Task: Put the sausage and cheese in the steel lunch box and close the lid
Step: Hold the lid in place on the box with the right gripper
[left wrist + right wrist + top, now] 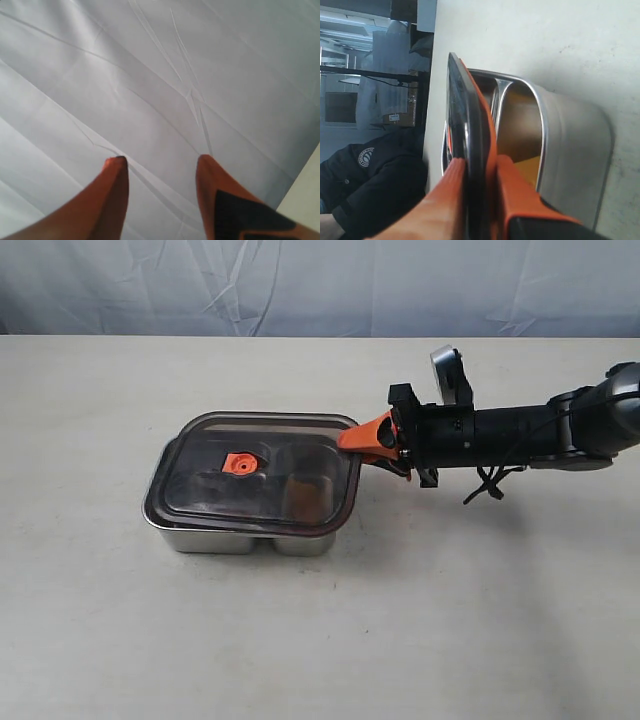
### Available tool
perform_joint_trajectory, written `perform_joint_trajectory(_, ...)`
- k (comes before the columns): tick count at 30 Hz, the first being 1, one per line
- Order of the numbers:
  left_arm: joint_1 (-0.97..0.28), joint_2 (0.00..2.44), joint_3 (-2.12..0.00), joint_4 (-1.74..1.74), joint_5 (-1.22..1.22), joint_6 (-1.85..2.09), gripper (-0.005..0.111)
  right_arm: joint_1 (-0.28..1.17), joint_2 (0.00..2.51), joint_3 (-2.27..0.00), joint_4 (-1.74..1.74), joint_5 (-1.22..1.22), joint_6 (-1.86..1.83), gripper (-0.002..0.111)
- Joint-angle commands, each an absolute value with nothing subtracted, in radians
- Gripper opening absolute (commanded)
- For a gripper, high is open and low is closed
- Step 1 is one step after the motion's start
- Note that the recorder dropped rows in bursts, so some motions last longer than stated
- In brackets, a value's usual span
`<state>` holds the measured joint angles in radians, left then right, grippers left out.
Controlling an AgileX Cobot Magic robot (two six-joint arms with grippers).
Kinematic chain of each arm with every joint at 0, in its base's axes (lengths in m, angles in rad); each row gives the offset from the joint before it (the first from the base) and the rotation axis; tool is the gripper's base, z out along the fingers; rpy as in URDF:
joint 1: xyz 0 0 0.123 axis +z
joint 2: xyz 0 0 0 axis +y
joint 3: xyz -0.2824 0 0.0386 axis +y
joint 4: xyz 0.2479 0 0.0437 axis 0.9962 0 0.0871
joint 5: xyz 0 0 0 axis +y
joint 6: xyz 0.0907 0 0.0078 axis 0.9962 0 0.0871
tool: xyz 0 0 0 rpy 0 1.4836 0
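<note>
The steel lunch box (228,537) stands left of the table's middle. The dark translucent lid (300,455) with its orange valve (240,463) lies over it, askew and lifted at the right end. My right gripper (366,439) is shut on that end's rim. In the right wrist view the fingers (480,161) pinch the lid (469,115) edge-on above the box wall (575,145). The yellow cheese (527,167) shows inside, and as a brownish patch (300,496) through the lid. I cannot make out the sausage through the dark lid. My left gripper (161,159) is open and empty.
The box stands on a pale tabletop (420,620). A wrinkled white backdrop (300,285) hangs behind the table's far edge; the left wrist view looks at it (150,75). A person in dark clothing (375,185) is beyond the table's edge in the right wrist view.
</note>
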<state>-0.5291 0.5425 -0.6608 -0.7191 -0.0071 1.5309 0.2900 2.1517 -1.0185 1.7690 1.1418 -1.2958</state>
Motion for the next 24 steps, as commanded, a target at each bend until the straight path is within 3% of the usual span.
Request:
perform_joint_trajectory(1, -0.529, 0.537, -0.662, -0.73, -0.006, 1.525, 0.042, 0.29, 2.157, -1.022, 1.744, 1.116, -1.305, 0.017)
perform_joint_trajectory(24, -0.529, 0.537, -0.662, -0.73, 0.007, 1.52, 0.042, 0.29, 2.157, -1.022, 1.708, 1.147, -1.279, 0.017)
